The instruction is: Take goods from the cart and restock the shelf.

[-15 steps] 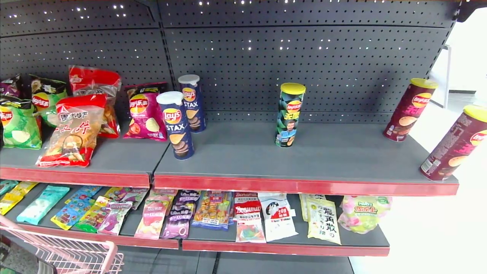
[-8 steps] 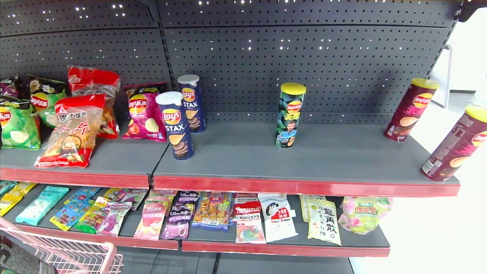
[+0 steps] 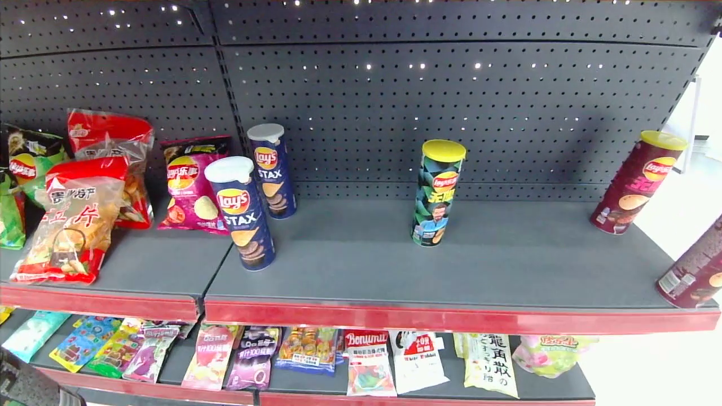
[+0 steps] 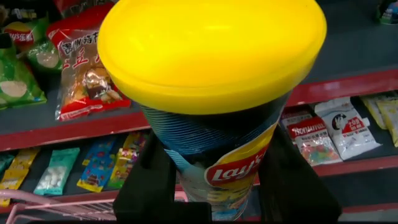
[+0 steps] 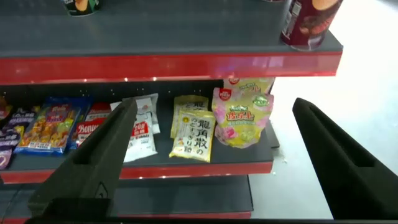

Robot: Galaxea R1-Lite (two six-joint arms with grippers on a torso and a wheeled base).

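Observation:
My left gripper (image 4: 217, 186) is shut on a chip can (image 4: 211, 56) with a yellow lid and a blue-green patterned body, held upright in front of the shelf. A matching can (image 3: 438, 193) stands mid-shelf on the grey upper shelf (image 3: 507, 270). My right gripper (image 5: 217, 162) is open with nothing between its fingers, level with the lower shelf (image 5: 205, 165) of flat snack packets. A corner of the pink cart (image 4: 37, 202) shows low beside the held can.
Two blue cans (image 3: 242, 213) (image 3: 272, 171) stand left of centre, and two maroon cans (image 3: 637, 182) (image 3: 694, 270) at the right end. Chip bags (image 3: 73, 225) crowd the left section. Bare shelf lies on both sides of the matching can.
The head camera has moved closer and higher, so the whole picture shifted and the pink cart slid out of its view. The goods on the shelf have not moved.

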